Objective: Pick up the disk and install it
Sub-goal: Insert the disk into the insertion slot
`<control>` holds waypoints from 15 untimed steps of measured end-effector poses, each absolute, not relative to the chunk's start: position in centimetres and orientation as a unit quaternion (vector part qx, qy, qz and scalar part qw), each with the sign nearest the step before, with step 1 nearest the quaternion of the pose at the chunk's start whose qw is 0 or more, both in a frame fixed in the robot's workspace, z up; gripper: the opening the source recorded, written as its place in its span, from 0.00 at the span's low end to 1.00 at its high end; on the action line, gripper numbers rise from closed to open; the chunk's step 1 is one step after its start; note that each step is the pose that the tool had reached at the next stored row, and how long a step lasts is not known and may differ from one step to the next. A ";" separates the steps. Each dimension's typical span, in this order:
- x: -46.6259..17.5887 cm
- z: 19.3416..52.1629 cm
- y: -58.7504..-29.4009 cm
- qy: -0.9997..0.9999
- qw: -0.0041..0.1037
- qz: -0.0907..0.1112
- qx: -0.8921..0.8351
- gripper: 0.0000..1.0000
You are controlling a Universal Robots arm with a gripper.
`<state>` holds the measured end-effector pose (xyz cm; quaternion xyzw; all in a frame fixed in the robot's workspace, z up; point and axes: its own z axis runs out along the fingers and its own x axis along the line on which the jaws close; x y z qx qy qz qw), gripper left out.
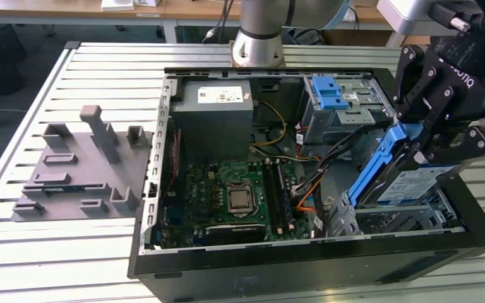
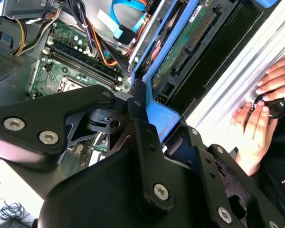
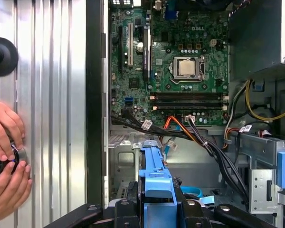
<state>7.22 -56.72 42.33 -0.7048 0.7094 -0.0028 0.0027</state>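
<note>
Hanging tilted: the disk, blue carrier and all, being clamped at its upper end between the jaws of the gripper. Sitting with its lower end right at the metal drive cage, in the corner of the open computer case on the exterior view's right. Also spotting a person's hands resting on the bench, just beside the computer case.

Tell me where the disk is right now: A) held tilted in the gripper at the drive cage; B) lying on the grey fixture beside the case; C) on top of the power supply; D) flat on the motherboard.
A: in the exterior view the gripper clamps the disk, tilted, with its lower end at the metal drive cage.
</note>
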 end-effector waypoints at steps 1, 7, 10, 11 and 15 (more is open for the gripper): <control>7.2 42.3 -56.7 0.709 0.003 -0.003 -0.705 0.36; 7.2 42.0 -56.7 0.709 0.003 -0.003 -0.705 0.36; 7.2 41.8 -56.8 0.709 0.003 -0.003 -0.705 0.36; 7.2 41.7 -56.8 0.709 0.003 -0.003 -0.705 0.36; 7.2 41.5 -56.8 0.709 0.003 -0.003 -0.705 0.36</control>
